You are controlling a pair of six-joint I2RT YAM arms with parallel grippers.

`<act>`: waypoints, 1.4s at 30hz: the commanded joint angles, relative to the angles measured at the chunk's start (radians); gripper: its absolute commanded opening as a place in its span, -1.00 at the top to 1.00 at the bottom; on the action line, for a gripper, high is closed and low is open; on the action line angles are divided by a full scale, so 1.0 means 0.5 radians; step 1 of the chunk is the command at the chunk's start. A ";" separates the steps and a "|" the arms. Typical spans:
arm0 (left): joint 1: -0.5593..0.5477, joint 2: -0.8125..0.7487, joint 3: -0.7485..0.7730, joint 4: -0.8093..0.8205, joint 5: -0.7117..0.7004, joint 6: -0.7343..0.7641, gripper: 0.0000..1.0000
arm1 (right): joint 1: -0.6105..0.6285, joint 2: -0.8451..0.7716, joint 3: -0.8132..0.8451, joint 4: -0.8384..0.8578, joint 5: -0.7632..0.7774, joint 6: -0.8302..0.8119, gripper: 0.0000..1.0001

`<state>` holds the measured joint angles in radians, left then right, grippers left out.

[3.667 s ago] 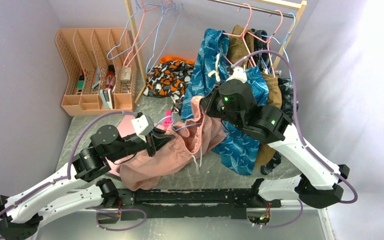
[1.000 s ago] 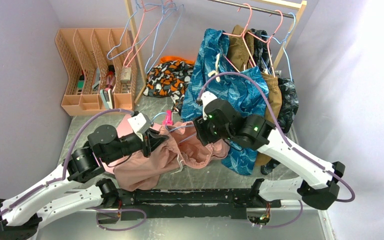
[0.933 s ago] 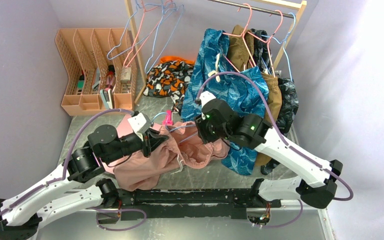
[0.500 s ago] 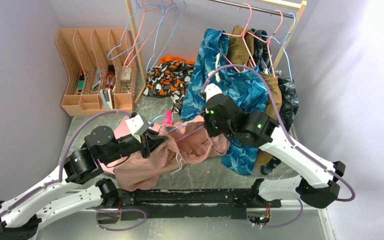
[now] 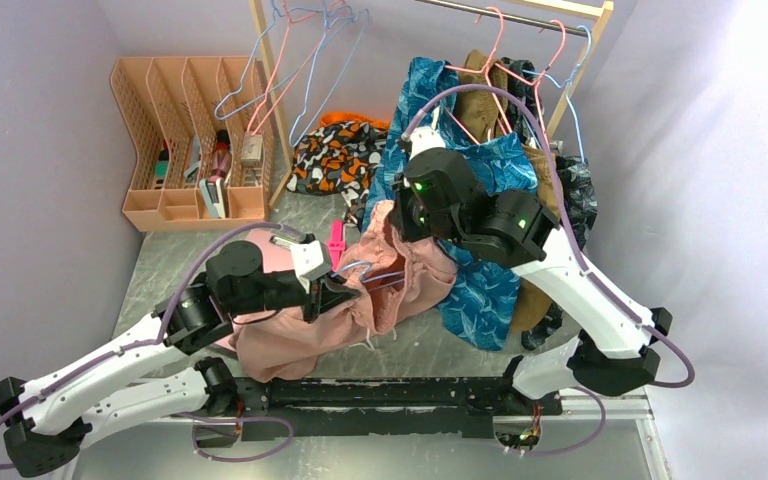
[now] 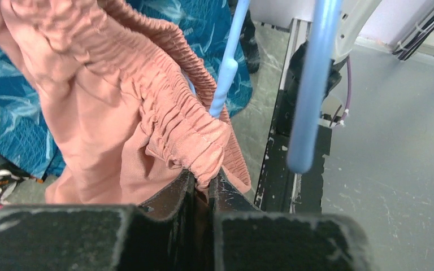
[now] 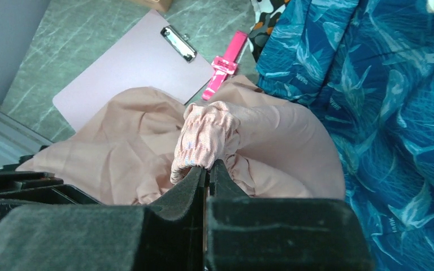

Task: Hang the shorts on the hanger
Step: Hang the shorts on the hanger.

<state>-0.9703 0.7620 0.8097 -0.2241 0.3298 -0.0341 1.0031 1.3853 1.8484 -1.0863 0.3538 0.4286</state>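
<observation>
Grey-green worktop (image 5: 155, 255) below a crowded clothes rail (image 5: 520, 8). At centre frame the shorts (image 5: 290, 340) stretch between the left claw (image 6: 203, 183) and right claw (image 7: 206, 169), each clamped on the waistband (image 6: 186, 130). The hanger (image 6: 311, 84) pokes into the waist; pulling harder could slip a grip or drag it out.

White arms (image 5: 110, 362), black joints (image 5: 234, 279), lilac cables (image 5: 470, 88)

Two hands (image 6: 202, 182) (image 7: 206, 167), one shorts (image 5: 290, 338) (salmon)
</observation>
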 commanded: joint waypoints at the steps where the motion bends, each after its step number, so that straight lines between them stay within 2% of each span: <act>1: -0.005 0.004 -0.001 0.370 0.144 -0.015 0.86 | 0.007 -0.004 0.009 0.129 -0.050 0.184 1.00; 8: -0.005 -0.039 -0.221 0.858 0.081 -0.173 0.86 | 0.006 -0.019 -0.078 0.431 -0.162 0.430 1.00; 12: -0.006 -0.050 -0.317 1.072 -0.027 -0.252 0.86 | 0.003 0.041 -0.055 0.443 -0.228 0.503 1.00; 17: -0.005 -0.170 -0.485 1.324 -0.180 -0.395 0.86 | 0.002 -0.014 -0.156 0.451 -0.160 0.515 1.00; 22: -0.005 -0.279 -0.609 1.524 -0.213 -0.509 0.86 | -0.023 -0.001 -0.178 0.381 -0.180 0.454 0.45; 34: -0.005 -0.308 -0.703 1.743 -0.206 -0.646 0.86 | -0.046 0.072 0.138 0.225 -0.236 0.266 -0.34; 37: -0.005 -0.337 -0.727 1.768 -0.238 -0.647 0.86 | -0.049 -0.012 0.173 0.299 -0.310 0.126 -0.44; 42: -0.005 -0.362 -0.745 1.794 -0.268 -0.727 0.86 | -0.045 -0.248 0.012 0.626 -0.783 -0.188 -0.49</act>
<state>-0.9707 0.5999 0.4343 0.5583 0.2276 -0.3676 0.9829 1.3575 1.8874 -0.9016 0.1497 0.4835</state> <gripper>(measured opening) 0.109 0.742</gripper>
